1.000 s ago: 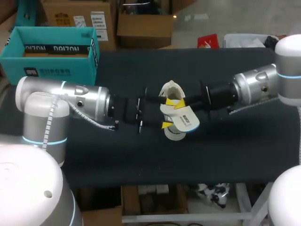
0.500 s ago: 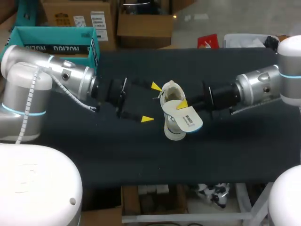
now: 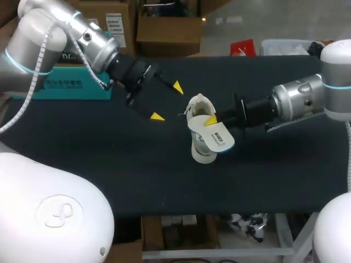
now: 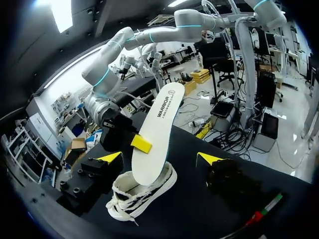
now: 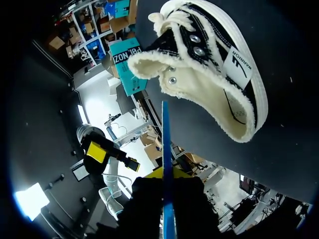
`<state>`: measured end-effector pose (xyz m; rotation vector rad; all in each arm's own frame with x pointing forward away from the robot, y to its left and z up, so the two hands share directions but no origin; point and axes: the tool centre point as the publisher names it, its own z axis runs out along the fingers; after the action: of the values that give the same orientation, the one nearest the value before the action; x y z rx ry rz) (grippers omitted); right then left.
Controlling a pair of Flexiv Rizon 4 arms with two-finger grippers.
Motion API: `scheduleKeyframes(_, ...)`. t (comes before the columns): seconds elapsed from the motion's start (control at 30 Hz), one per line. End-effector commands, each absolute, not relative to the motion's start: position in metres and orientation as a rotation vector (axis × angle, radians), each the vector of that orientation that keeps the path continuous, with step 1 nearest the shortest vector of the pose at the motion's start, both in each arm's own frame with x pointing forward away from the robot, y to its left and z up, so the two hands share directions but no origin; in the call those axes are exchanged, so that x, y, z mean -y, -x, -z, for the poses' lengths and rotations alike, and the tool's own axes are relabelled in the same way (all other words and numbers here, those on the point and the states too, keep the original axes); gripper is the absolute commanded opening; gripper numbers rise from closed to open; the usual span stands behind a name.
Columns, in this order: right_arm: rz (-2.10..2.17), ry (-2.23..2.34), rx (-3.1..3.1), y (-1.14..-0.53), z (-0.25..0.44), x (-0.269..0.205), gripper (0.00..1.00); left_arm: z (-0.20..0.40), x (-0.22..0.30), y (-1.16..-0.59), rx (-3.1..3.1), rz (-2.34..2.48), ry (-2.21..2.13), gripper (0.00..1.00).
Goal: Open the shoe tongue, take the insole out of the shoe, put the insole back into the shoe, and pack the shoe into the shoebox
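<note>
White foam insole [image 4: 158,130] stands tilted. Its lower end hangs clear of the canvas shoe [image 4: 141,198]; its middle is pinched by the right gripper [image 3: 210,121], one yellow tip flat on its face. The shoe lies mid-way across the dark table [image 3: 109,164].

Change: the left gripper [image 3: 167,101] bracketed the shoe from the left a second ago. It has let go and drawn back to the far left, now near the teal shoebox [image 3: 55,86]. Its fingers are spread wide with nothing between them. Right arm, insole and shoe barely shifted over the same interval.

Reading: the shoe has lost its brace, so pushing the insole back in may move the shoe along. Insole fully out, not seated; packing not begun.
</note>
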<state>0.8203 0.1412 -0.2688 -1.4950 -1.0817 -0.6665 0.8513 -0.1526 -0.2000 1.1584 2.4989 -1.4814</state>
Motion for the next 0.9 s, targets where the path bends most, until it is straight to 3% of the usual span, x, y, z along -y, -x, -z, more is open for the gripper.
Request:
scheduleKeyframes(0.03, 0.606, 1.528, 1.048, -0.827, 0.273, -0.137, 0.00, 0.198, 0.154, -0.855, -2.607, 1.441, -1.337, 1.00)
scheduleKeyframes(0.4, 0.520, 1.688, 0.810, -0.815, 0.268, -0.103, 0.00, 0.201, 0.135, -0.859, -2.621, 1.345, -1.484, 1.00)
scheduleKeyframes(0.9, 0.371, 1.587, 0.846, -0.790, 0.279, -0.122, 0.00, 0.192, 0.133, -0.894, -2.648, 1.459, -1.616, 1.00)
